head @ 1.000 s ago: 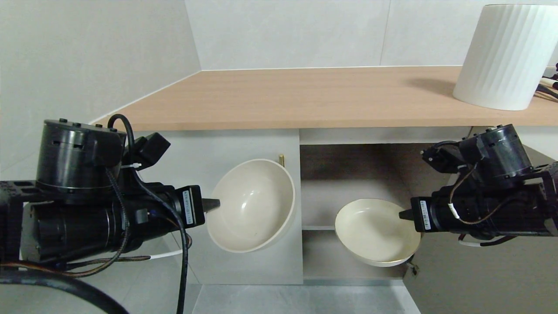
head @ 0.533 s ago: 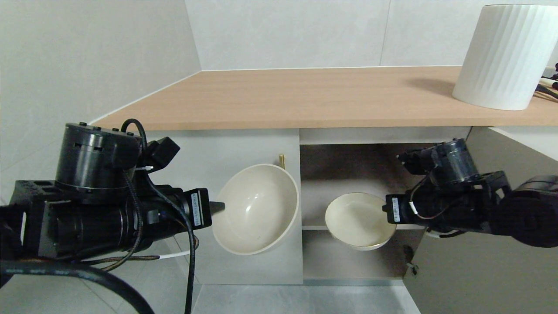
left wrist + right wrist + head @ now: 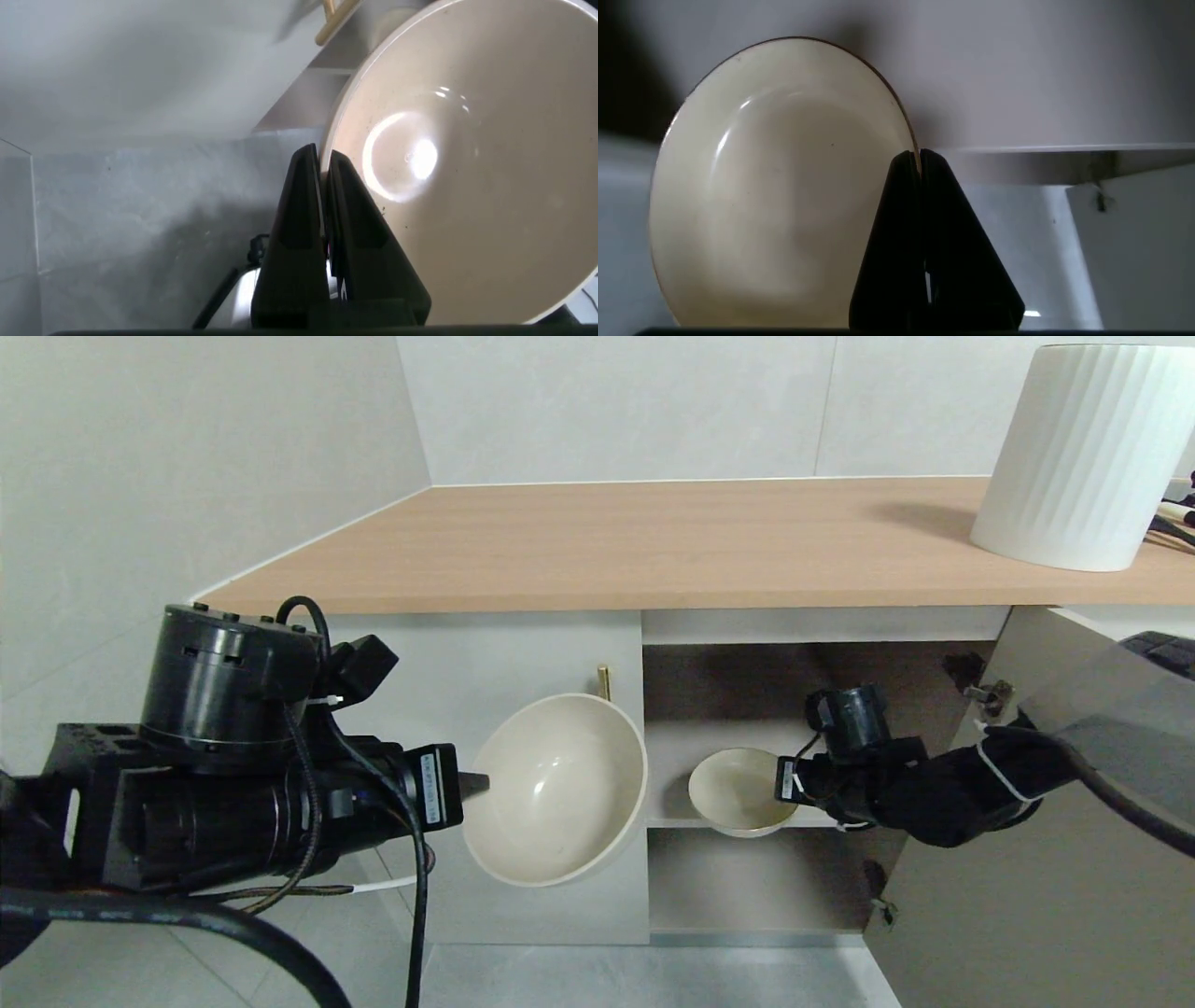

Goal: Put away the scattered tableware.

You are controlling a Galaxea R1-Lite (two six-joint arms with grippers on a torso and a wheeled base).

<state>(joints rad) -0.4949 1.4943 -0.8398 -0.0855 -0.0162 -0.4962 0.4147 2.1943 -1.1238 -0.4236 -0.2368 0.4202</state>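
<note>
Moved deeper into the cabinet [image 3: 728,691], my right gripper [image 3: 782,782] pinches the rim of the small bowl [image 3: 736,791]; my left gripper [image 3: 478,782] clamps the large bowl [image 3: 560,793]; both hollows tilt toward me.

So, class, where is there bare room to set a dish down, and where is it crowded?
Bare: the countertop from the wall corner to the white ribbed container, and the lower compartment under the shelf. Crowded: above the shelf, where the right gripper holds a shallow bowl.

two bowls [image 3: 560,793] [image 3: 738,789], one white canister [image 3: 1083,457]
</note>
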